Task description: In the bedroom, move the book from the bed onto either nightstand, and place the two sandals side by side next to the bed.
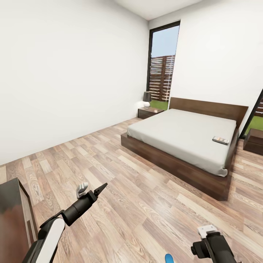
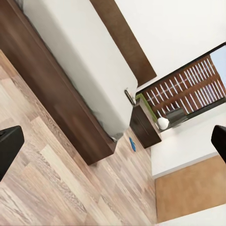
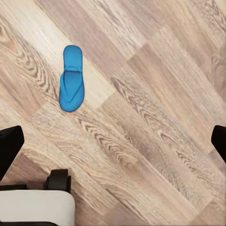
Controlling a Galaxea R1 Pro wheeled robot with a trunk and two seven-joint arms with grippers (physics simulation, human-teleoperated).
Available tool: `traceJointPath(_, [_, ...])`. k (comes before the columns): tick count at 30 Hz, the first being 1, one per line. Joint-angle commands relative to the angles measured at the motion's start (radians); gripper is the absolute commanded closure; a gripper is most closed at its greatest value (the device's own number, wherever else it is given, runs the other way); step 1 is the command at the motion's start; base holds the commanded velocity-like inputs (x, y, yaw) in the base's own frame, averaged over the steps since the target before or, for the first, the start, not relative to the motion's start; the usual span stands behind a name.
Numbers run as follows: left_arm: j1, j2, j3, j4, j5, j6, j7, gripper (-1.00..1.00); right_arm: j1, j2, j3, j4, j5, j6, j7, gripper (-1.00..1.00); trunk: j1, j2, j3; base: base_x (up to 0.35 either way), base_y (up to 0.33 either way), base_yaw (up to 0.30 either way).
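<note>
In the head view the bedroom has white walls and a wood-plank floor (image 1: pixel 146 204). The bed (image 1: pixel 182 135) stands at about 1 o'clock, with a pale mattress on a dark brown frame and headboard. The book (image 1: pixel 220 140) lies flat on the mattress, near the right edge of the bed. One nightstand (image 1: pixel 149 112) stands at 12 o'clock, beside the head of the bed under the tall window (image 1: pixel 162 65), and a small lamp (image 1: pixel 146 98) is on its top. A second nightstand (image 1: pixel 254 140) is at 2 o'clock, on the other side of the bed.

One blue sandal (image 3: pixel 71 78) lies flat on the floor in the right wrist view, alone, with its strap side up. Its tip also shows at 6 o'clock in the head view. Another blue sandal (image 2: pixel 132 144) lies on the floor just beside the corner of the bed, near a nightstand.

The left end effector (image 1: pixel 101 189) hangs over the floor at 7 o'clock; its fingers stand apart and hold nothing. The right end effector (image 3: pixel 113 141) is above the floor, its fingers also wide apart and empty.
</note>
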Motion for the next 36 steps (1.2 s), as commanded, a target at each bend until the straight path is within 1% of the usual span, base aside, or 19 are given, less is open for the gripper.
traceJointPath(1, [-0.001, 0.000, 0.001, 0.000, 0.007, 0.008, -0.001, -1.00, -0.001, 0.001, 0.000, -0.001, 0.012, 0.002, 0.010, -1.00, 0.004, -0.008, -0.004, 0.000, 0.000, 0.000])
traceJointPath(14, [-0.001, 0.002, 0.001, 0.001, 0.007, 0.008, -0.001, -1.00, -0.001, -0.003, -0.001, -0.004, 0.011, 0.001, 0.019, -1.00, 0.054, -0.099, -0.045, 0.000, 0.000, 0.000])
traceJointPath(36, [-0.001, 0.000, -0.001, 0.004, 0.007, 0.007, 0.002, -1.00, -0.001, 0.000, 0.000, -0.003, 0.011, 0.001, 0.012, -1.00, 0.138, -0.253, -0.114, 0.000, 0.000, 0.000])
